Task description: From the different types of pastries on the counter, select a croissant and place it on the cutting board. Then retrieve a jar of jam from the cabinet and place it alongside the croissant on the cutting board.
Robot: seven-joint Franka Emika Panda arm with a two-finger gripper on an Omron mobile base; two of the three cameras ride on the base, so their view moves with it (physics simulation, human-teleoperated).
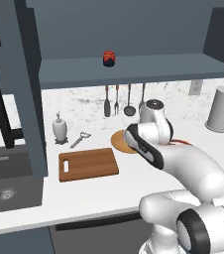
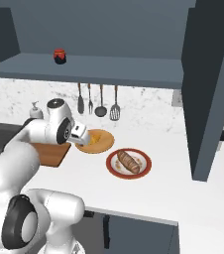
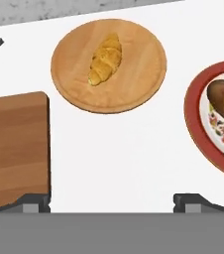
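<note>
On the counter a cutting board is laid flat, with a round wooden plate set just beside it to the right. The croissant is seen lying on that round plate, near its middle. Further right, a rimmed plate is placed near the round one but apart from it, and a longer pastry is carried on it. Behind the board, by the wall, a soap dispenser is stood, and utensils are hung on the wall behind the plates. Above them, the jar of jam is kept on the cabinet shelf. A sink is set into the counter left of the board.
</note>
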